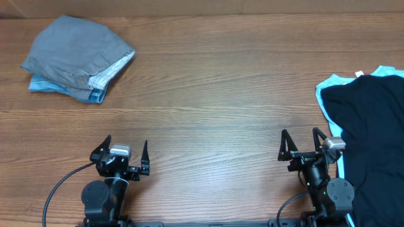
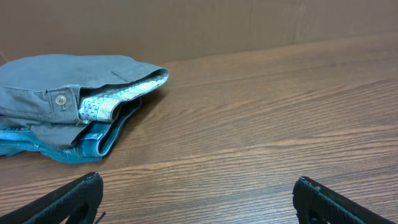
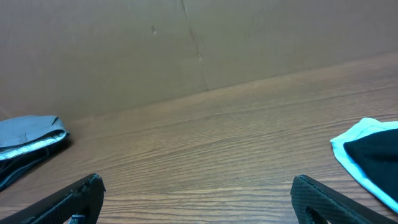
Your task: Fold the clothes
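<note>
Your left gripper [image 1: 126, 142] and right gripper [image 1: 300, 133] sit at the near edge of the brown wooden table [image 1: 214, 94], jaws spread wide and holding nothing. Just right of the right gripper, the unfolded black cotton T-shirt [image 1: 372, 126] lies on a light blue T-shirt [image 1: 324, 88]. At the far left, a folded grey buttoned garment [image 1: 72, 50] rests on a folded blue garment [image 1: 44, 85].

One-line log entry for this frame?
idle, nothing grasped | left gripper open | right gripper open | black cotton T-shirt over light blue T-shirt, right | folded grey trousers far left
</note>
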